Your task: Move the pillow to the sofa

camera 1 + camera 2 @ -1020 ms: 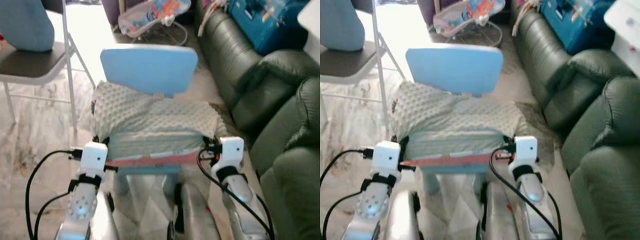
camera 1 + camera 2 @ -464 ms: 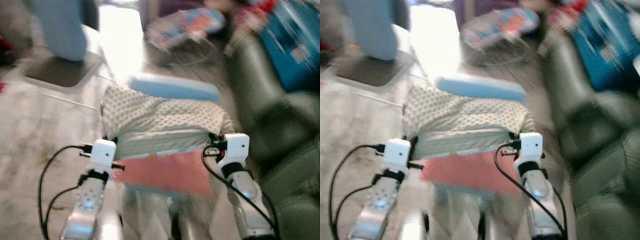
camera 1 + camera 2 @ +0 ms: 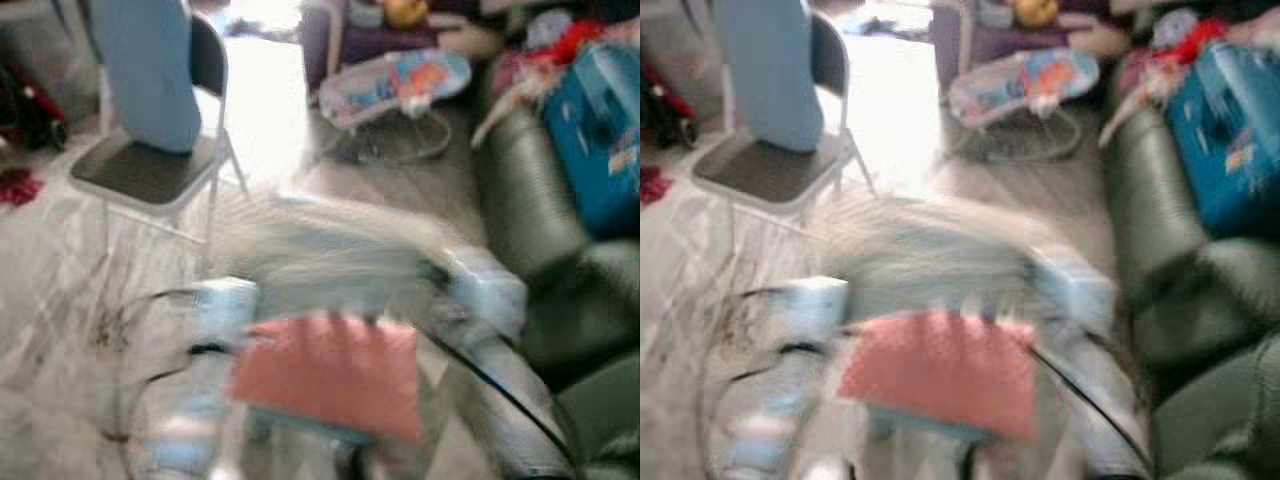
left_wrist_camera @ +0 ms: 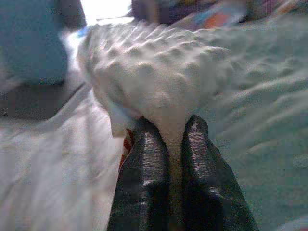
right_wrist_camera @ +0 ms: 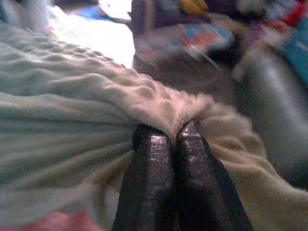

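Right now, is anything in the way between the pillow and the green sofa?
Nothing visible blocks it. Both grippers, left and right, pinch the pillow, and the sofa sits just to the robot's right. The head views are blurry, though.

The pillow (image 4: 159,72) reads pale mint-white with a raised dotted texture, and a salmon-pink panel (image 3: 330,375) shows below it. Black ribbed fingers (image 4: 144,173) bite into its corner; more black fingers (image 5: 150,185) at the other. The sofa (image 3: 530,215) is dark green, the chair seat (image 3: 145,172) grey, the cushion (image 3: 145,70) on it blue.
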You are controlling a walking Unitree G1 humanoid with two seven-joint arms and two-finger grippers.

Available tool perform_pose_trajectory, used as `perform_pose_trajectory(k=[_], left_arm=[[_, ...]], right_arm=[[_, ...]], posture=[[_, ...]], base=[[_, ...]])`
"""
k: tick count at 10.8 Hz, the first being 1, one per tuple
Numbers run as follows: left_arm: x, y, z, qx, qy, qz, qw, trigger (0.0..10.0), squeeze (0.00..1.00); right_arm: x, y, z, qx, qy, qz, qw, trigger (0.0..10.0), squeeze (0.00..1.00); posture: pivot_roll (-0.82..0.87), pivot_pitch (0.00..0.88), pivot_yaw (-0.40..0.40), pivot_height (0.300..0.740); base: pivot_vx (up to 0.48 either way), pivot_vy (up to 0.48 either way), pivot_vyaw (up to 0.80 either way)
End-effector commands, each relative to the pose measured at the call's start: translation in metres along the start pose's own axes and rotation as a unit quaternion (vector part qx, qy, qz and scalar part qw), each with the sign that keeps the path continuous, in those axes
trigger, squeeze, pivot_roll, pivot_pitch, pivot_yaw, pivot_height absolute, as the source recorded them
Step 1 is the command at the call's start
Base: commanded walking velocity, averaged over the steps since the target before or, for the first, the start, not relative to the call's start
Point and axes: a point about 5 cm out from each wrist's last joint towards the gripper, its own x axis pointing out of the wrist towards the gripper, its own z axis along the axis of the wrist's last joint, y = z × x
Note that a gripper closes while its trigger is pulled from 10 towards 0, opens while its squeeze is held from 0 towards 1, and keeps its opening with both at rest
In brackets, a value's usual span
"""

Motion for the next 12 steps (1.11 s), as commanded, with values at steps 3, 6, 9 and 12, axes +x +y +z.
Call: perform_pose_trajectory(k=[3, 6, 9, 12], left_arm=[[-0.008, 0.021, -0.012, 0.000, 0.024, 0.020, 1.000, 10.0, 0.00], [-0.013, 0.028, -0.010, -0.010, 0.024, 0.014, 1.000, 10.0, 0.00], [-0.019, 0.026, -0.015, -0.047, 0.047, 0.017, 0.998, 10.0, 0.00], [-0.021, 0.026, -0.013, -0.049, 0.048, 0.007, 0.998, 10.0, 0.00]], right_arm=[[0.006, 0.007, 0.019, 0.009, -0.042, 0.000, 0.999, 10.0, 0.00], [0.008, 0.001, 0.013, 0.011, -0.018, -0.003, 1.000, 10.0, 0.00], [0.008, 0.006, 0.009, 0.016, -0.010, 0.003, 1.000, 10.0, 0.00], [0.013, 0.000, 0.010, 0.006, -0.005, -0.001, 1.000, 10.0, 0.00]], posture=[[-0.05, 0.001, -0.102, 0.740], [-0.04, 0.049, -0.089, 0.740], [-0.03, 0.065, -0.093, 0.740], [-0.03, 0.070, -0.086, 0.740]], base=[[0.000, 0.000, 0.00], [0.000, 0.000, 0.00], [0.000, 0.000, -0.44], [-0.299, 0.000, 0.00]])
